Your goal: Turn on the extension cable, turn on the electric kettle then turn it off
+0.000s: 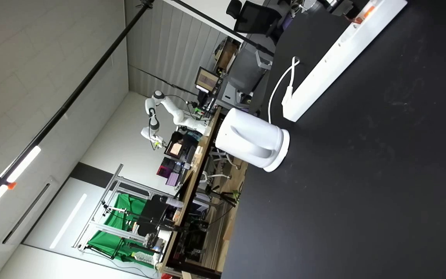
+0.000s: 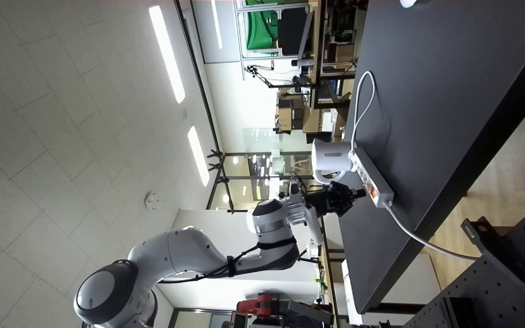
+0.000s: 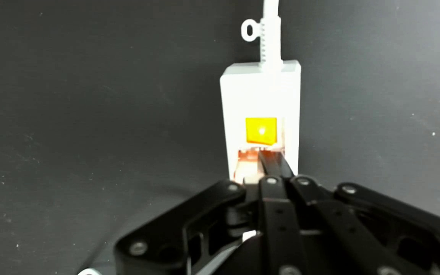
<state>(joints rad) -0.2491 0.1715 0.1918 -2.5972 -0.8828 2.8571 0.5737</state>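
Clenched and empty, the gripper (image 3: 271, 156) is at, perhaps touching, the switch (image 3: 261, 131) of the strip (image 3: 260, 91), probably light and stiff, on the table (image 1: 343, 193); near the strip's far end the kettle (image 1: 256, 131), likely slick, is best held by its handle (image 1: 261, 151).

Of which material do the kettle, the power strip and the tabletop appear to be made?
Kettle: probably plastic, satin or glossy; evenly white body, soft shading.
Power strip: likely hard plastic, smooth; moulded-looking edges.
Tabletop: perhaps laminate, dark and matt; only weak reflections.
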